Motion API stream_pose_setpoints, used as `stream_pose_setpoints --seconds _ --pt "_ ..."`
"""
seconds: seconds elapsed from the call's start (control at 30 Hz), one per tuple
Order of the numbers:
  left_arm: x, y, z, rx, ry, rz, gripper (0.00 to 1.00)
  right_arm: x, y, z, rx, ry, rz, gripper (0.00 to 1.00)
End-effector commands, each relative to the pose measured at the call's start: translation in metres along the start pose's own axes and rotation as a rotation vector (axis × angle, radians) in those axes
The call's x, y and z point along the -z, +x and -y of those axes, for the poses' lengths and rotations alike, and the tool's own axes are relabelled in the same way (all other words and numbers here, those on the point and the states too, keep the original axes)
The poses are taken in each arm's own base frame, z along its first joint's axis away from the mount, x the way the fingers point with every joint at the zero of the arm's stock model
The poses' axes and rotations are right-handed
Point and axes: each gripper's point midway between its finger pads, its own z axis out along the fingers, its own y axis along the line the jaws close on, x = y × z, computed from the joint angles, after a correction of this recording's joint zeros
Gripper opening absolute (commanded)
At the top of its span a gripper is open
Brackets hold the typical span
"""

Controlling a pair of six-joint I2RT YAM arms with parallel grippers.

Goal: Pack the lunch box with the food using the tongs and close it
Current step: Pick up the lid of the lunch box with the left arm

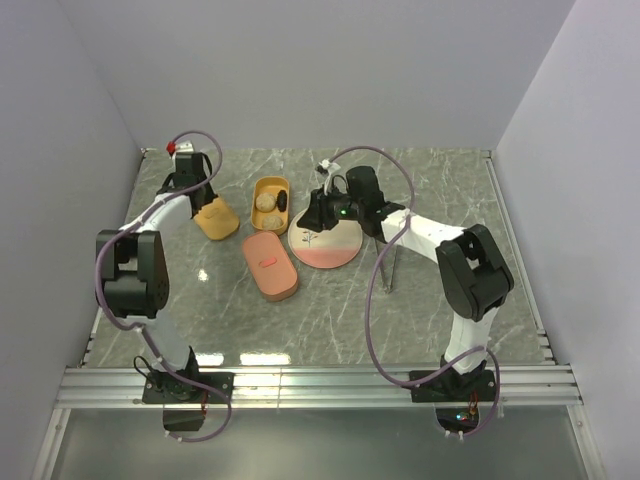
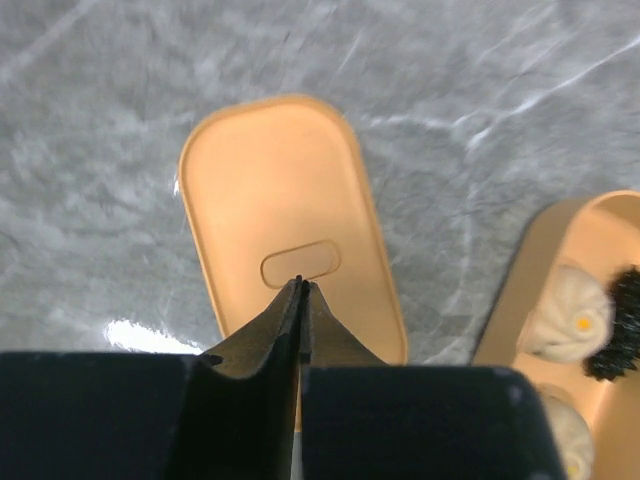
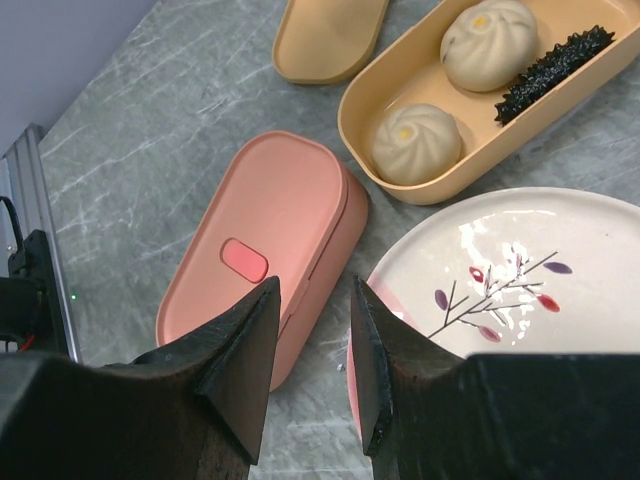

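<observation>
The open yellow lunch box (image 1: 270, 203) holds two beige balls (image 3: 417, 142) (image 3: 489, 44) and a dark brown piece (image 3: 556, 60) of the food. Its orange lid (image 2: 285, 210) lies flat on the table to the left of it. My left gripper (image 2: 300, 284) hovers over that lid, its jaws together but for a hairline slit and nothing in them. My right gripper (image 3: 313, 300) is open and empty above the gap between a pink closed box (image 3: 270, 250) and the plate (image 3: 560, 330). The thin grey tongs (image 1: 388, 265) lie on the table right of the plate.
The pink box (image 1: 270, 265) lies in front of the lunch box, close to the plate's (image 1: 330, 250) left rim. A purple cable (image 1: 372, 300) loops over the table beside the right arm. Grey walls close in the far and side edges.
</observation>
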Motion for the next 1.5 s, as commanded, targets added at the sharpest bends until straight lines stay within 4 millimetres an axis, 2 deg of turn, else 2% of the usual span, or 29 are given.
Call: stream_pose_setpoints --seconds 0.0,0.03,0.07,0.17,0.27,0.43,0.6,0.73,0.77,0.8,1.2,1.37,1.47 --pt "-0.01 0.018 -0.012 0.085 -0.079 -0.027 0.09 -0.001 -0.021 -0.001 0.036 -0.012 0.038 0.42" --pt "-0.01 0.018 -0.017 0.093 -0.106 -0.02 0.24 -0.002 -0.021 -0.002 0.038 -0.02 0.039 0.42" --pt "-0.01 0.023 -0.022 0.11 -0.129 -0.024 0.32 -0.002 -0.021 -0.002 0.038 -0.023 0.039 0.42" --pt "-0.006 0.028 -0.035 0.124 -0.188 -0.016 0.5 -0.006 -0.019 -0.001 0.03 -0.037 0.029 0.42" --pt "-0.007 0.037 -0.043 0.122 -0.225 -0.04 0.53 -0.01 -0.018 -0.001 0.023 -0.047 0.024 0.42" --pt "-0.02 0.062 -0.047 0.125 -0.221 -0.118 0.48 -0.01 -0.019 -0.002 0.021 -0.058 0.025 0.43" --pt "-0.028 0.086 -0.05 0.118 -0.221 -0.203 0.35 -0.009 -0.019 -0.003 0.022 -0.059 0.027 0.43" --pt "-0.023 0.09 -0.047 0.128 -0.189 -0.205 0.34 -0.011 -0.018 -0.004 0.021 -0.069 0.023 0.43" --pt "-0.024 0.088 -0.058 0.145 -0.204 -0.208 0.33 -0.01 -0.018 -0.003 0.016 -0.067 0.022 0.43" --pt "-0.024 0.09 -0.059 0.142 -0.207 -0.22 0.33 -0.01 -0.018 -0.003 0.019 -0.066 0.024 0.43" --pt "-0.023 0.11 -0.06 0.119 -0.196 -0.285 0.33 -0.009 -0.02 -0.005 0.024 -0.072 0.03 0.43" --pt "-0.026 0.118 -0.06 0.104 -0.198 -0.318 0.2 -0.008 -0.02 -0.007 0.027 -0.072 0.03 0.43" --pt "-0.026 0.121 -0.061 0.099 -0.198 -0.331 0.16 -0.007 -0.02 -0.007 0.033 -0.074 0.031 0.43"
